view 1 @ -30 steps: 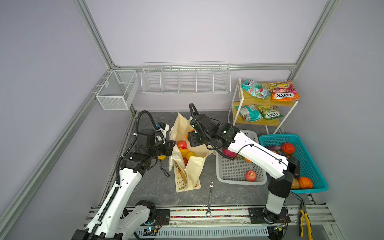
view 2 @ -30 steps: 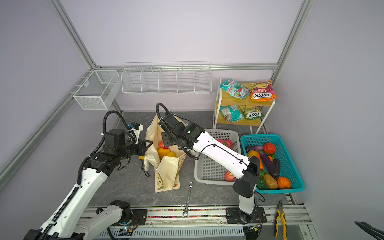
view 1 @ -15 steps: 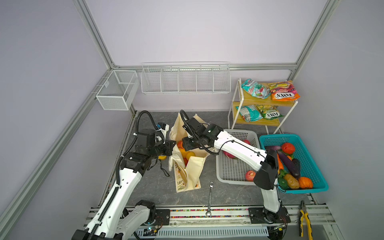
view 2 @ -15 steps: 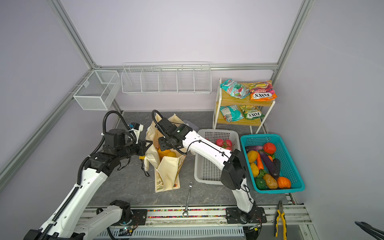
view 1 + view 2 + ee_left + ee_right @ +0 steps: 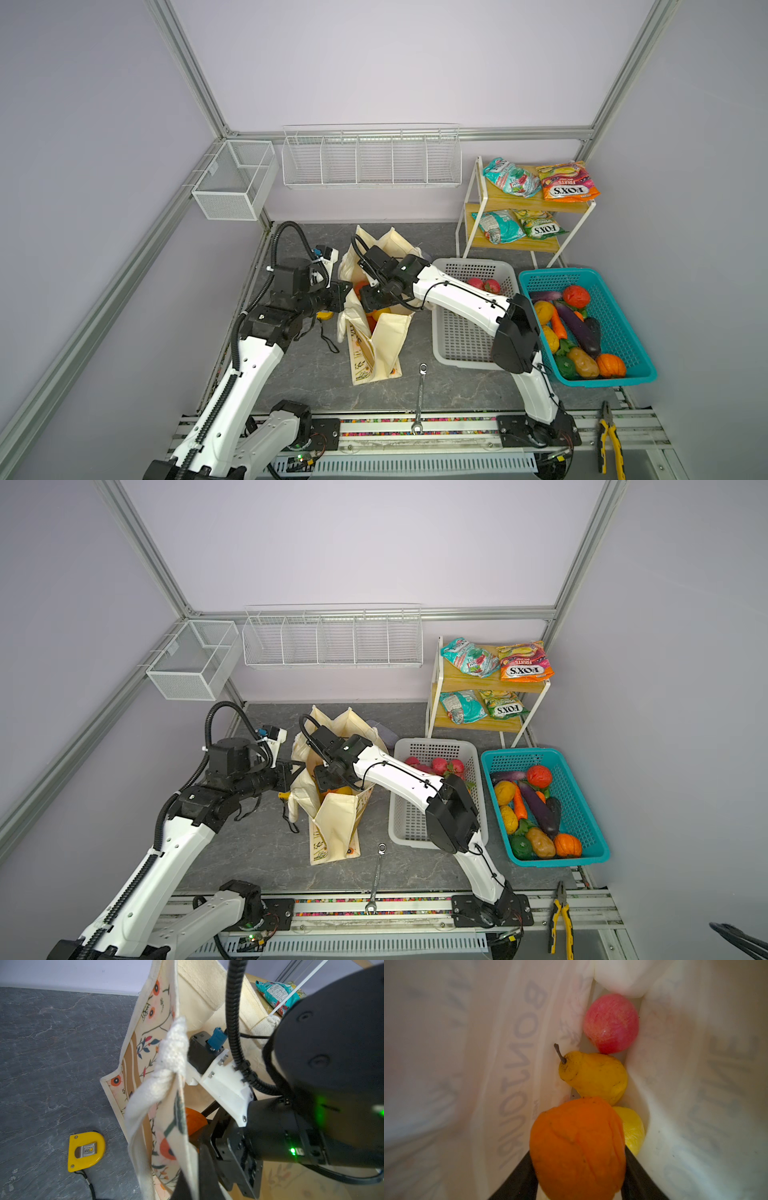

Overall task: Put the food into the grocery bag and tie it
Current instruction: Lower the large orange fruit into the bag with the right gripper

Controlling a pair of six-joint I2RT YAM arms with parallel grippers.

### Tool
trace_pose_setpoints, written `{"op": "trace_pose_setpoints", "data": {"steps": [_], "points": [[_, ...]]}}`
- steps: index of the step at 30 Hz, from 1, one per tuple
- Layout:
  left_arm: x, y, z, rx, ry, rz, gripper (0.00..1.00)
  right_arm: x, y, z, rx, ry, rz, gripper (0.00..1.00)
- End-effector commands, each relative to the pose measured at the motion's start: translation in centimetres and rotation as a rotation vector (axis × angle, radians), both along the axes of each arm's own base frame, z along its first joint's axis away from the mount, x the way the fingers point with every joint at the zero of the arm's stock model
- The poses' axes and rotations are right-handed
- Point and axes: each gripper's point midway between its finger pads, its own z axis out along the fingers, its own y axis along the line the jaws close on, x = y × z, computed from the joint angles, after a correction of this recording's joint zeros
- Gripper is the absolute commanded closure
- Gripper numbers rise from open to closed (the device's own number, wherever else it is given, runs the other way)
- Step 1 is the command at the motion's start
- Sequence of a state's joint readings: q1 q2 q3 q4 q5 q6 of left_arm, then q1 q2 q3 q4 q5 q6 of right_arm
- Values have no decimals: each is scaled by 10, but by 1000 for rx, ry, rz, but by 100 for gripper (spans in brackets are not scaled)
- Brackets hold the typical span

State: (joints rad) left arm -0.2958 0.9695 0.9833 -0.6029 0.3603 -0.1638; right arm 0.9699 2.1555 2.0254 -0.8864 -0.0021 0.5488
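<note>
Orange peel fills the lower middle of the right wrist view: the orange [image 5: 577,1147] is clamped between the right fingers [image 5: 517,1180], deep inside the grocery bag [image 5: 376,349], above a pear [image 5: 593,1076] and an apple [image 5: 611,1023]. The left fingers [image 5: 340,293], pressed together on the canvas rim at the bag's 9 o'clock, hold the mouth apart. Likely trouble: that pinch slipping, so the walls fall onto the right arm; or the arm, lifting out, catching the rope handle [image 5: 172,1055] and tipping the bag. Canvas crowds both fingers. Outside, a grey basket [image 5: 457,349] stands close at 3 o'clock, a tape measure [image 5: 86,1151] at 9, a wrench [image 5: 420,395] at 5; bare surface [image 5: 332,386] lies at 6.
</note>
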Motion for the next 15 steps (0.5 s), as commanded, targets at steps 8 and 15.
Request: {"op": "trace_pose_setpoints", "data": {"steps": [8, 15], "points": [[-4, -4, 15, -26, -60, -23, 100, -3, 5, -38, -40, 87, -9, 48], [-4, -4, 16, -25, -65, -23, 100, -6, 3, -61, -80, 124, -15, 39]]}}
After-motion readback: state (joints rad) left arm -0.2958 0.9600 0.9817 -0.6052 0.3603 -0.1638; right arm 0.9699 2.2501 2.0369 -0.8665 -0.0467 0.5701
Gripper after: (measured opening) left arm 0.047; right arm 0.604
